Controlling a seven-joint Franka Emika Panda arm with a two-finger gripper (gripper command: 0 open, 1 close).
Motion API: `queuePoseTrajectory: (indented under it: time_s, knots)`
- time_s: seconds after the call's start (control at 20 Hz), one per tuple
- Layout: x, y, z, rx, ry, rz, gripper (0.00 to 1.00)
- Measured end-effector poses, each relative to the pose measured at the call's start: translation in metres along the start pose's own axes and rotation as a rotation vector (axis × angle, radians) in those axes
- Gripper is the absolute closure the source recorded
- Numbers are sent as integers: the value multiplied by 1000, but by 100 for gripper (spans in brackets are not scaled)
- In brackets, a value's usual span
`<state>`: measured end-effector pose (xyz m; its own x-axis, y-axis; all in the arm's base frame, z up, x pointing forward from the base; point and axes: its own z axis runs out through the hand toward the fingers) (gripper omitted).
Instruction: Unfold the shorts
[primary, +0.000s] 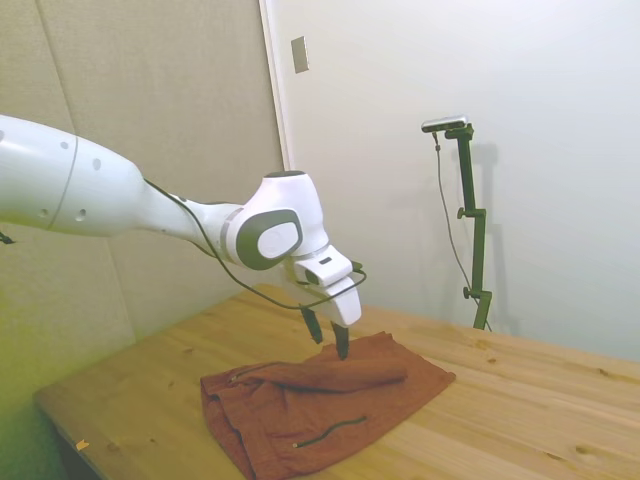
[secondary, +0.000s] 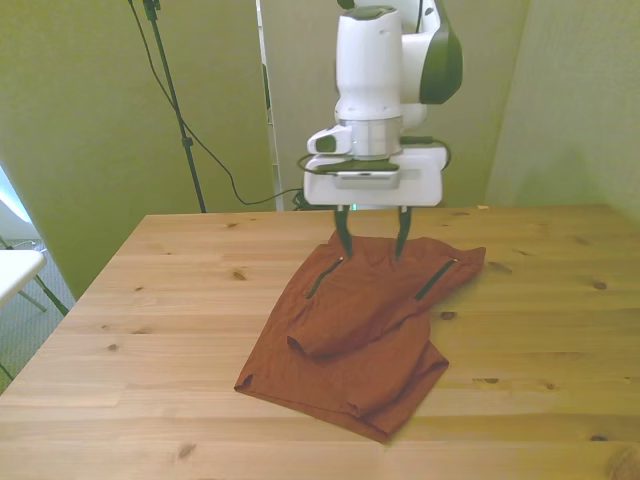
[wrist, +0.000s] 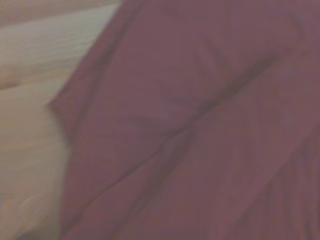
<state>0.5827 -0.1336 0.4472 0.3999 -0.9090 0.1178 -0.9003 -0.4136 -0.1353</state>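
fingers spread wide, empty, just above the rust-orange shorts on the wooden table

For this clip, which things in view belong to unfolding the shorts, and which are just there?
Part of the job:
- the shorts, lying partly folded on the table
- the claw, open, empty, above the shorts' far edge

Just there:
- the wooden table
- the cables behind the table
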Motion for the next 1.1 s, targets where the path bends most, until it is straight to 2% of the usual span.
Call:
queuePoseTrajectory:
  time_s: [0.25, 0.35, 0.65, 1.1]
  knots:
    - [53, -4, 16, -61, 99, 234, 0]
    - [70, -6, 28, -91, 114, 289, 0]
    - [94, -32, 62, -78, 129, 295, 0]
    - [82, -52, 84, -80, 100, 265, 0]
